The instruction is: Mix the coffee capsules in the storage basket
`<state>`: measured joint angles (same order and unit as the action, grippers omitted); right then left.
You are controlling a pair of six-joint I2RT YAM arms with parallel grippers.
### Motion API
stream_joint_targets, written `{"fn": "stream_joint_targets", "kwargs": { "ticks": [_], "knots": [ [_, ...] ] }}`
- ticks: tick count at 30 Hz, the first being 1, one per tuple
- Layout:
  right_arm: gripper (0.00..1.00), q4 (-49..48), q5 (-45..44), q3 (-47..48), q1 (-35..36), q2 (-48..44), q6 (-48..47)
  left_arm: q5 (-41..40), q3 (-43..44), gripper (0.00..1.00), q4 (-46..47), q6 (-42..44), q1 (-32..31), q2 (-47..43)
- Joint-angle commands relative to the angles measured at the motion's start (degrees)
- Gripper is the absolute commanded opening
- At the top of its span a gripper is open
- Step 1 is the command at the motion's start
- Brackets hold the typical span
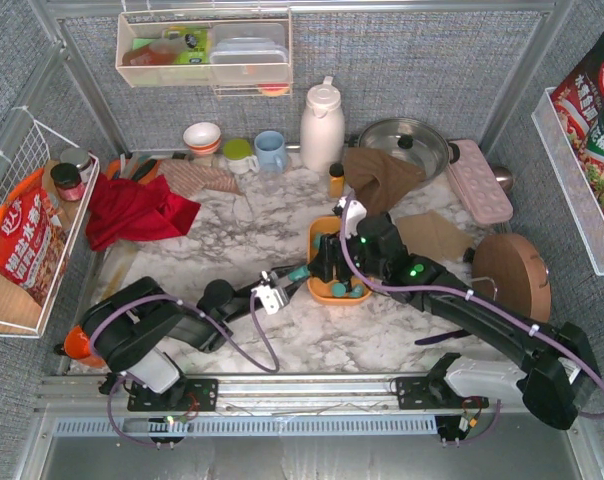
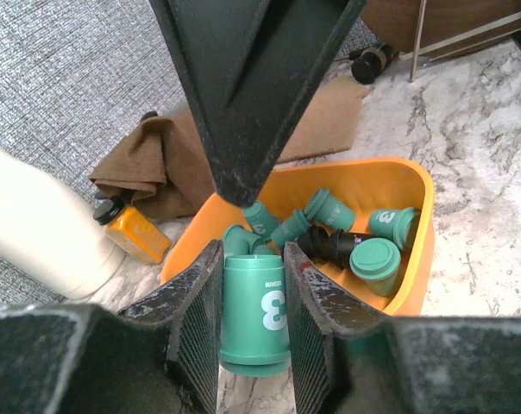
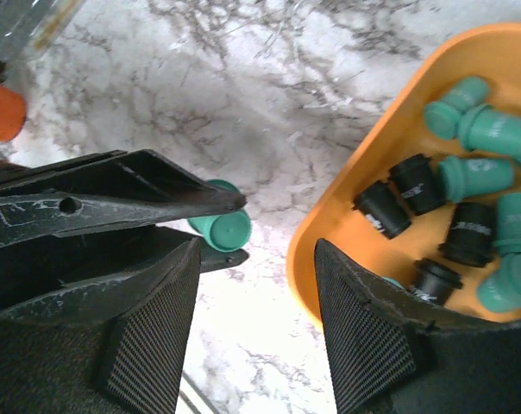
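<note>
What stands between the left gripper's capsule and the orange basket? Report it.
The left gripper holds a teal capsule just outside the orange basket's near rim. One finger of the open right gripper hangs right ahead of it, over that rim, likely blocking a straight push in.

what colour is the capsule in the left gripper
The capsule is teal-green with a white 3; best seen in the left wrist view.

You can read a white 3 on the teal capsule (image 2: 254, 315) closest to the left wrist camera; the tiny print beside it is illegible. The red snack bag (image 1: 22, 245) and the red packets (image 1: 587, 100) carry Chinese characters too small to read.
</note>
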<state>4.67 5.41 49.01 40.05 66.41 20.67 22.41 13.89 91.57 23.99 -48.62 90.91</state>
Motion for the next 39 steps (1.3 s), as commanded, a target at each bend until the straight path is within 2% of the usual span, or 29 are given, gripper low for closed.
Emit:
{"fn": "stream_joint_targets", "kwargs": {
  "ticks": [1,10,18,33,39],
  "knots": [
    [0.6,-6.1,5.1,-1.1,0.4,0.5,4.7,-0.3,0.3,0.37,3.7,1.7,-0.7,-0.1],
    [0.62,-8.6,8.0,-2.3,0.4,0.6,5.3,-0.3,1.0,0.37,3.7,1.0,-1.5,-1.0],
    [0.6,-7.9,9.3,-2.8,0.4,0.5,4.1,0.4,1.1,0.37,3.7,0.1,-1.6,-2.4],
    [0.48,-10.5,10.2,-3.4,0.4,1.9,4.8,2.0,1.6,0.37,3.7,-0.7,-2.1,-3.4],
    [0.33,-10.6,10.0,-3.5,0.4,1.8,4.9,1.9,1.6,0.37,3.7,-0.8,-2.1,-3.4]
  ]
}}
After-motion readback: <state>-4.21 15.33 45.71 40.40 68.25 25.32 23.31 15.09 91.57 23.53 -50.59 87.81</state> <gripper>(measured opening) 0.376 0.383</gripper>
